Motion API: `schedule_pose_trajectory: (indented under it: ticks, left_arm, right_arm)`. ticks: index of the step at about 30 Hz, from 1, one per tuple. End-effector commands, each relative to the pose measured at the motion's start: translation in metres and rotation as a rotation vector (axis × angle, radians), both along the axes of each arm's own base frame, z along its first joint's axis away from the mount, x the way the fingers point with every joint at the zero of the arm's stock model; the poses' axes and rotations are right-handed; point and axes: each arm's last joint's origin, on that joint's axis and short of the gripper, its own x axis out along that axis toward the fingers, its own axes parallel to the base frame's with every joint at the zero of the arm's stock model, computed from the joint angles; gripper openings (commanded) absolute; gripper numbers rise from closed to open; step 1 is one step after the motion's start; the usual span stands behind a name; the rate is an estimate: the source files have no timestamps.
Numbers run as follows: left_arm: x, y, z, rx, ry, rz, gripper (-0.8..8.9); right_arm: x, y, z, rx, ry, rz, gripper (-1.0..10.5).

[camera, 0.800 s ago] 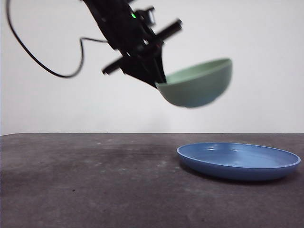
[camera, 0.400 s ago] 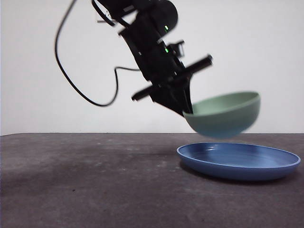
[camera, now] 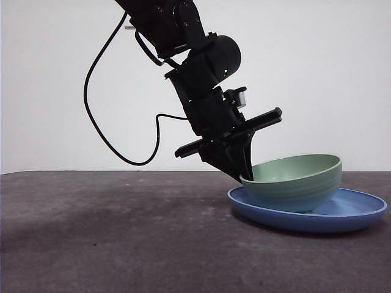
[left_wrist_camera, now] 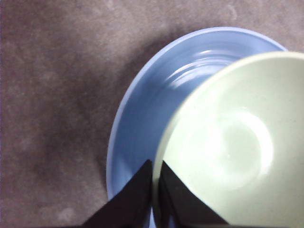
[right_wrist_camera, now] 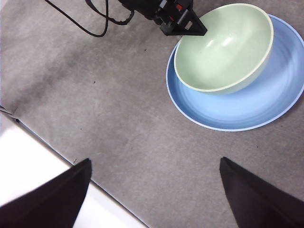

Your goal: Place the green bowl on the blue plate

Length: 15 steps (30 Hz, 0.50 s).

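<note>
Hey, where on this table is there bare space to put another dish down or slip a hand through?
The grey table lies bare between the blue plate and the right claw, and across the side away from the plate. It is crowded at the plate: the green bowl sits in it, off-centre, with the left claw pinching the bowl's rim there.

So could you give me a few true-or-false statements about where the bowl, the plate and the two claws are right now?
1. The pale mint-green round bowl sits on the glossy blue round plate. True.
2. The left claw pinches the bowl's rim. True.
3. The bowl is centred on the plate. False: it sits toward the rim nearest the left claw.
4. The right claw holds the plate. False: it is open, apart from both.
5. The bowl lies upside down. False: its opening faces up.
</note>
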Motion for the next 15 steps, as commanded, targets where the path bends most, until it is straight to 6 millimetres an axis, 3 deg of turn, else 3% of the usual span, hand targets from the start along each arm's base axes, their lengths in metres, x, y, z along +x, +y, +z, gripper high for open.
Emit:
schedule_pose_trajectory:
  ticks: [1, 3, 9, 15]
  left_arm:
    - [0.0011, -0.0090, -0.0011, -0.010, -0.010, -0.011, 0.10]
    - [0.0007, -0.0093, -0.0012, -0.009, -0.009, -0.013, 0.24]
    - [-0.0002, -0.0086, -0.0019, -0.001, 0.002, -0.014, 1.86]
    - [-0.0012, -0.0096, 0.0001, -0.039, 0.028, -0.047, 1.96]
  right_arm:
    - [0.0009, 0.0005, 0.0057, 0.010, -0.016, -0.002, 4.3]
    - [0.0008, 0.0005, 0.0058, 0.010, -0.016, -0.002, 4.3]
    - [0.0009, 0.0005, 0.0057, 0.010, -0.016, -0.002, 4.3]
    - [0.0009, 0.0005, 0.0057, 0.009, -0.016, -0.002, 4.3]
